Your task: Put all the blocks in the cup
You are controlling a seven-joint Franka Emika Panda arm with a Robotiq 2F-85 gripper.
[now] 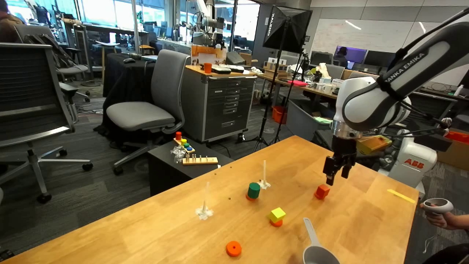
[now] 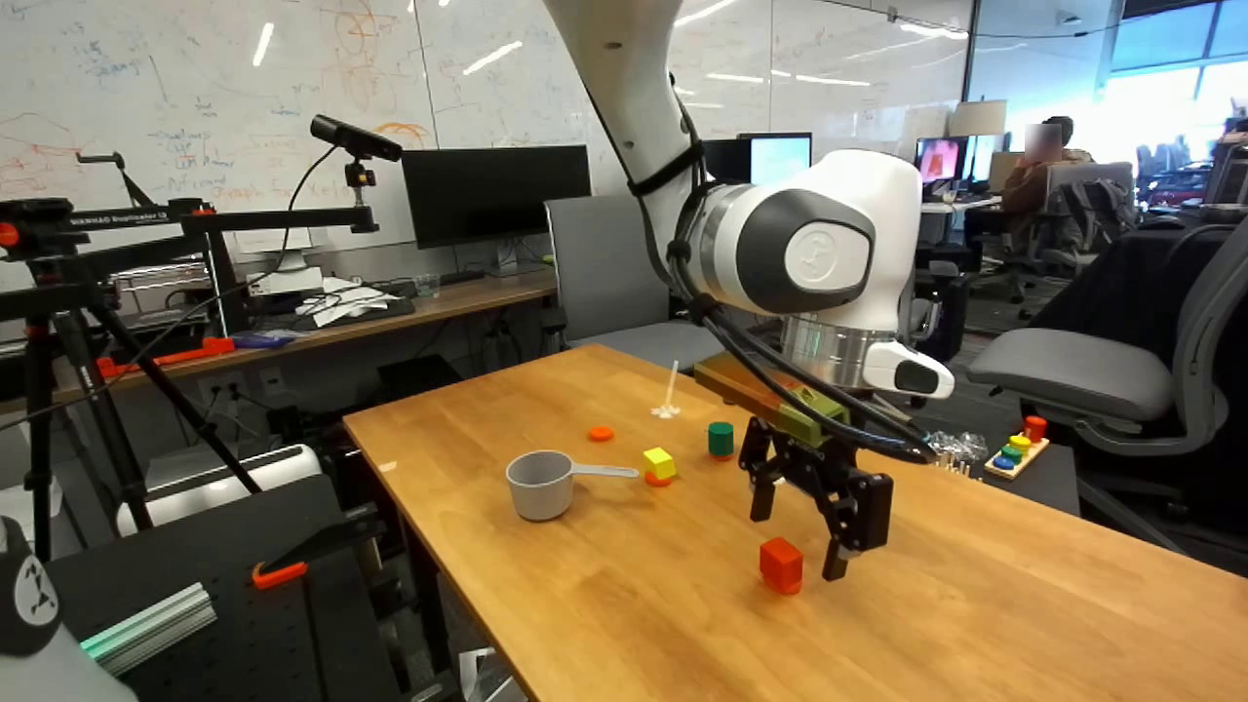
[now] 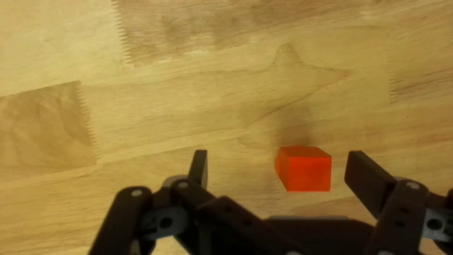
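A Franka arm (image 2: 819,234) is arching over a wooden bench (image 2: 624,624), its end pointing down, its dark fingers (image 3: 368,182) hovering above the surface close by a red block (image 2: 781,561). The fingers are standing wide apart and holding nothing; in the wrist view the red block is showing between them, a gap on either side, nearer the finger at the right of that view. Bright and sharp-edged, the block is sitting on a round base (image 2: 791,589). A yellow block (image 1: 277,213) and a green cylinder (image 1: 253,190) are each resting on an orange disc (image 1: 276,223), while a loose disc (image 1: 234,252) with a central hole is lying flat on the bench. A grey cup (image 2: 542,495) is standing upright near the bench's edge, its handle (image 2: 604,471) pointing toward the yellow block in an exterior view. Bare wood is stretching between the cup and the red block, and two thin pegs (image 1: 264,171) are rising from the bench, one of them near the green cylinder.
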